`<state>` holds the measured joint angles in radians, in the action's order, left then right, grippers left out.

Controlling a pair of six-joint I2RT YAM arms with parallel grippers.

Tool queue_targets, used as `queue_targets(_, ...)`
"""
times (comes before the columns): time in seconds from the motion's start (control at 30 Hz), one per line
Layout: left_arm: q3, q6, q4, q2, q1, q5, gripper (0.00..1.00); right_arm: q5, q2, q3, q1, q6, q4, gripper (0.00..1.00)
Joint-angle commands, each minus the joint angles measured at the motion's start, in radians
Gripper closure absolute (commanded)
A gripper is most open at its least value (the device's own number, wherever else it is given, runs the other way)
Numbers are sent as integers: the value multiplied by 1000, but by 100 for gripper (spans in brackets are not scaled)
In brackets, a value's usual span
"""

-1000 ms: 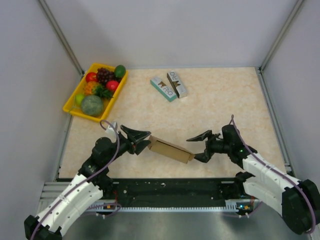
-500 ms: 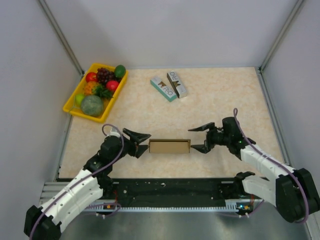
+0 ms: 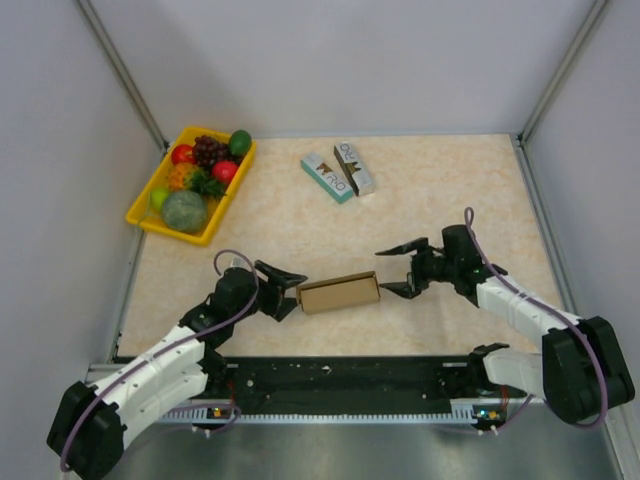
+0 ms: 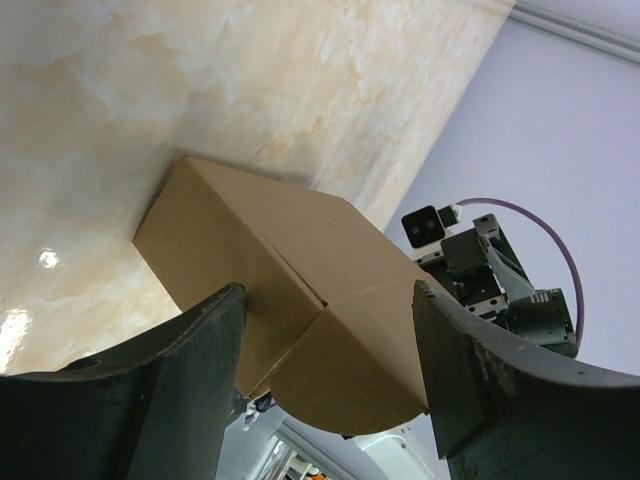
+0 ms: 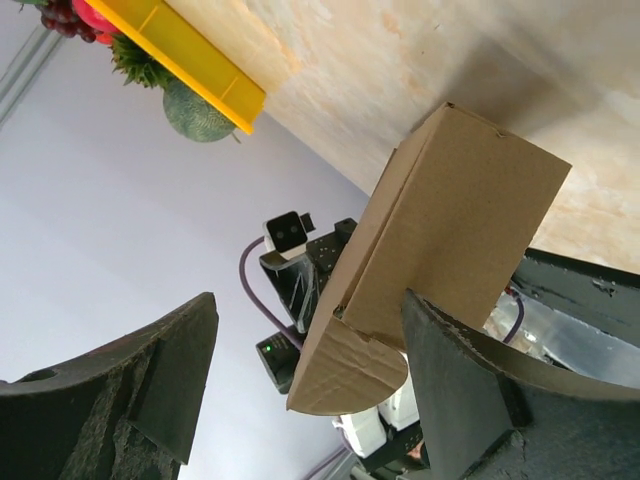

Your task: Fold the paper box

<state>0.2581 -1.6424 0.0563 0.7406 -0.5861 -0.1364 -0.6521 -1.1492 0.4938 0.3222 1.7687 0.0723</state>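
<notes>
1. Far-left corner of the tabletop [image 3: 450, 190]: yellow fruit tray [image 3: 140, 215], well apart from the work.
2. Near edge, left of centre: left gripper [image 3: 293, 293], jaws spread wide and holding nothing, pointing right at the box's left end. Its wrist view shows the left end flap [image 4: 340, 370], rounded and unfolded, between the fingers. I cannot tell whether they touch it.
3. Middle of the near edge: paper box [image 3: 338, 292], a formed carton. Its long axis runs left to right, with the right end angled slightly toward the far edge.
4. Right of the carton: right gripper [image 3: 382, 272], jaws equally wide and empty, facing the right end flap [image 5: 350, 375]. Both arms look equally near.
5. Judgement: the next move turns on end-on alignment — each flap lies straight ahead of its jaws. There is open room on the far side; the two printed boxes [image 3: 340, 170] sit well clear.
</notes>
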Motion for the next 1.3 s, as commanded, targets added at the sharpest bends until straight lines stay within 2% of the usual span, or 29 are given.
queue_targets(0.0,21,9,-85,9,-8,-3,28,-11,-18,20,-21,-29,0,26)
queue_targets(0.43,43,93,-10,-7,25,32,21,-11,-40,-12,-64,-123,4,23)
queue_targets(0.53,92,176,130,-67,34,86,18,9,-15,37,-106,-257,89,22)
queue_targets(0.7,153,343,406,-275,72,239,12,136,51,210,-155,-720,351,20)
queue_targets(0.83,251,554,512,-357,75,256,12,128,91,363,-153,-1044,490,21)
queue_targets(0.9,320,731,504,-334,75,194,16,120,109,406,-149,-1224,550,23)
queue_targets(0.97,407,847,539,-246,74,56,27,146,131,482,-89,-1378,639,25)
queue_targets(1.07,495,952,584,-96,51,-86,29,278,143,552,64,-1472,702,27)
queue_targets(1.13,544,987,629,-23,-33,-48,29,360,137,578,136,-1489,724,28)
queue_targets(1.17,594,1009,686,38,-78,49,27,379,131,583,188,-1500,733,29)
queue_targets(1.2,618,1015,703,67,-189,101,27,387,126,588,207,-1508,747,34)
queue_targets(1.27,682,1014,755,169,-289,199,30,396,109,598,257,-1528,758,43)
